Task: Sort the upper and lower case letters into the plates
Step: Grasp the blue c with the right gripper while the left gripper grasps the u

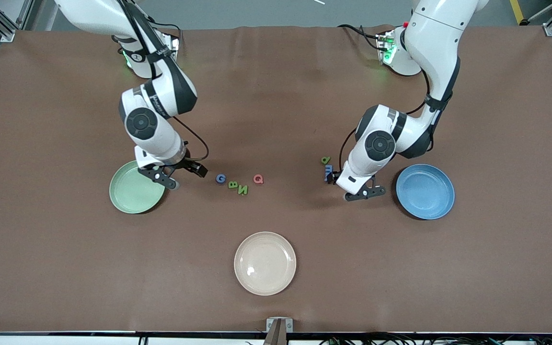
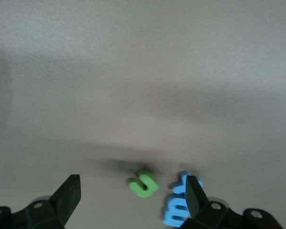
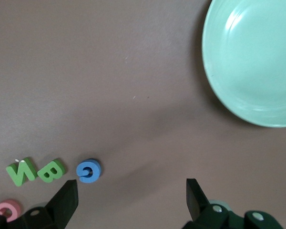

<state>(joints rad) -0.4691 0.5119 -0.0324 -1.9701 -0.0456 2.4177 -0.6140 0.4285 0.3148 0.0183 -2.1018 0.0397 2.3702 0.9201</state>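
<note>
My right gripper is open and empty, low over the table by the light green plate, which also shows in the right wrist view. Blue G, green B, green N and pink Q lie in a loose row; the right wrist view shows G, B, N and Q. My left gripper is open and empty beside the blue plate. Green u lies ahead of its jaws, blue m by one finger. The p-like letter lies farther from the front camera than the blue letters.
A cream-beige plate sits nearest the front camera, at the table's middle. The brown tabletop stretches wide around the arms' bases.
</note>
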